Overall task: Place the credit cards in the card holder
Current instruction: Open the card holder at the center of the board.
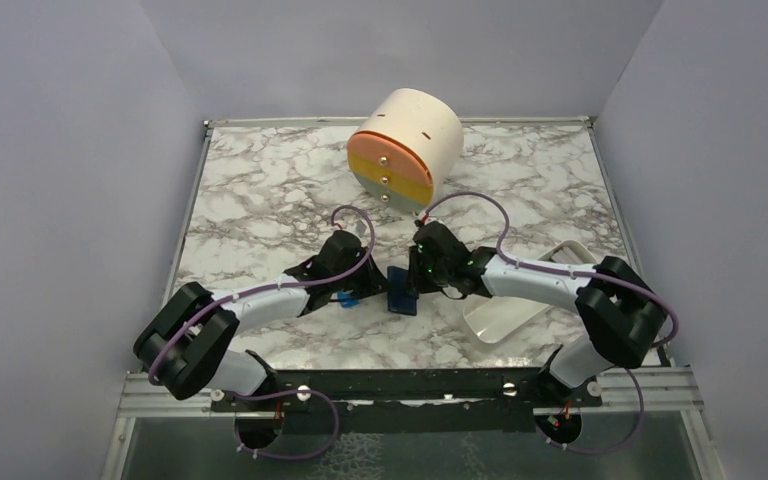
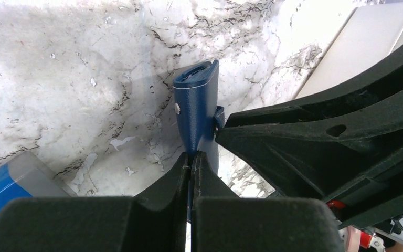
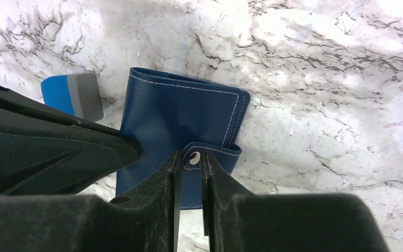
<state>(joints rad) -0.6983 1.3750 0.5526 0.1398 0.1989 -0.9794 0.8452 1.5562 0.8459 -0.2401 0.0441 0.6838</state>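
Reaching in from the lower corners of the overhead view, the left arm and right arm bend inward and meet at centre frame, wrists low over the white-and-grey marbled tabletop. The left gripper has its fingers pressed together, pinching the near edge of the small dark navy bifold card holder. The right gripper comes at it from the opposite side. Its fingers stand a narrow slot apart around the snap end of the strap tab, and whether they truly clamp it cannot be told.

Both wrist views lose the lower part of the card holder behind black fingers. A white oblong tray at lower right of centre is partly covered by the right arm, so its inside is hard to make out.

The card holder sits mid-frame between the two grippers, stood on edge with its leaves folded together. Pale stitching runs along its borders, and there is a metal stud on the tab. Just left of it lies a small bright blue block with a grey end. At upper centre rests a large cream cylinder with an orange, yellow and grey face.
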